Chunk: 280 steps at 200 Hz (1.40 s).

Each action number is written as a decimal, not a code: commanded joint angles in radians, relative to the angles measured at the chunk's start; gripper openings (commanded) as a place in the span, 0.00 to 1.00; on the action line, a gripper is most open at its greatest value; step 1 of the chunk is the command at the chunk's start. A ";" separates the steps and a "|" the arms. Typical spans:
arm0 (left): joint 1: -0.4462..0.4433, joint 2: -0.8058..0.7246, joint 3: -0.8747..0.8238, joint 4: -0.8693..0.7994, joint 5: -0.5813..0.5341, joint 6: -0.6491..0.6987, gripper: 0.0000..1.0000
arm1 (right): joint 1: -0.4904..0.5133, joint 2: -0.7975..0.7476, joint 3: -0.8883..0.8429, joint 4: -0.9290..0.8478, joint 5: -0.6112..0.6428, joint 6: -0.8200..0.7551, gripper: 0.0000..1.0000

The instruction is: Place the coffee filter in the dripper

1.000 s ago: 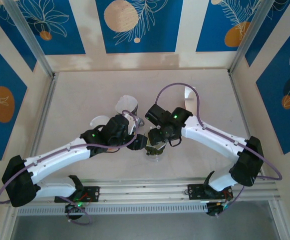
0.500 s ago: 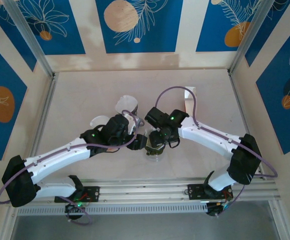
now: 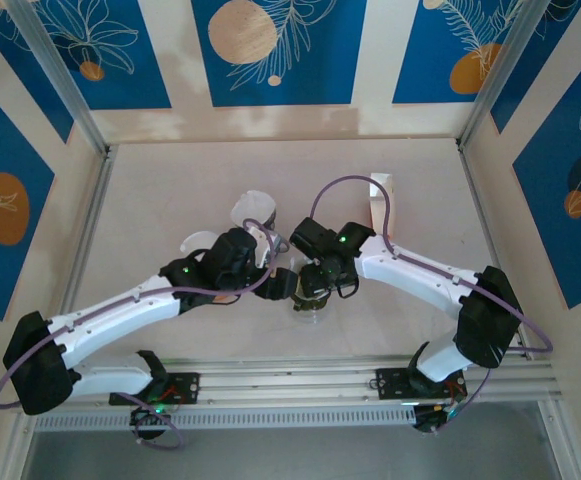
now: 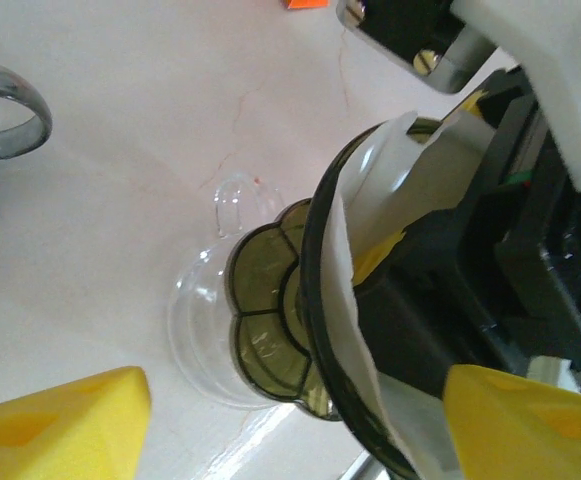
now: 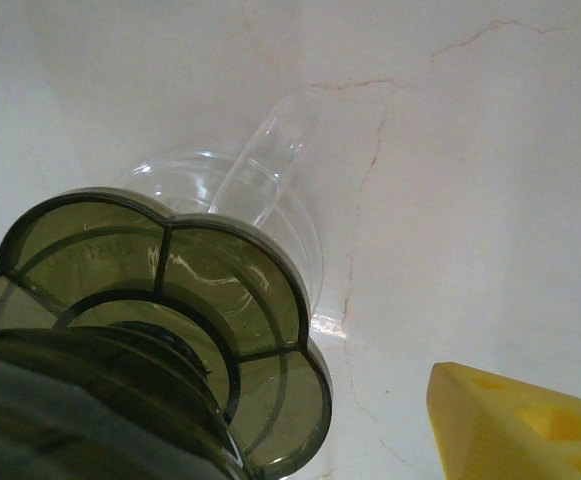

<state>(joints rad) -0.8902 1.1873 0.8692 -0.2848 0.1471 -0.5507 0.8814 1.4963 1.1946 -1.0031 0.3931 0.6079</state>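
dripper (image 3: 308,298) stands on the table (image 3: 170,180) near its front edge, about mid-width, between the two arm ends. left gripper (image 3: 280,286) sits just beside it on the left; right gripper (image 3: 316,282) sits over its rear side. in the left wrist view, a filter (image 4: 342,290) lies inside the dripper against its wall. a round item (image 3: 253,210) lies behind and left of the dripper, a second round item (image 3: 198,241) further left. a strip (image 3: 378,195) lies behind and right, well apart.

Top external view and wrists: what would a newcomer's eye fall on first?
The white-and-black left arm and right arm meet head to head at mid table over a dark olive translucent plastic dripper. In the left wrist view, a white paper coffee filter curls inside its rim, with a clear glass cup at its base.
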 commanded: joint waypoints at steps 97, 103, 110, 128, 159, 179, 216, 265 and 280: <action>0.017 0.006 -0.008 -0.042 -0.028 -0.003 0.64 | 0.002 0.006 -0.010 0.001 0.021 0.016 0.72; 0.017 0.005 -0.009 -0.045 -0.028 -0.003 0.64 | 0.002 0.004 -0.009 0.003 0.022 0.016 0.72; 0.018 0.005 -0.011 -0.047 -0.026 -0.003 0.63 | 0.002 0.002 -0.006 0.005 0.023 0.015 0.72; 0.017 0.001 -0.015 -0.050 -0.027 -0.005 0.62 | 0.002 -0.009 0.003 0.012 0.023 0.012 0.72; 0.017 0.000 -0.015 -0.044 -0.026 -0.008 0.62 | 0.007 -0.050 0.016 0.023 0.024 0.010 0.72; 0.018 0.001 -0.014 -0.039 -0.024 -0.009 0.63 | 0.008 -0.093 0.017 0.029 0.026 0.011 0.72; 0.018 0.003 -0.014 -0.037 -0.022 -0.011 0.63 | -0.013 -0.153 0.010 0.005 0.040 0.022 0.73; 0.018 0.006 -0.018 -0.032 -0.022 -0.013 0.63 | -0.048 -0.192 -0.021 -0.037 0.061 0.037 0.72; 0.017 0.008 -0.018 -0.033 -0.021 -0.014 0.63 | -0.056 -0.196 -0.027 -0.043 0.063 0.045 0.72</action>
<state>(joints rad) -0.8837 1.1885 0.8646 -0.3080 0.1291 -0.5598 0.8360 1.3289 1.1866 -1.0058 0.4324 0.6247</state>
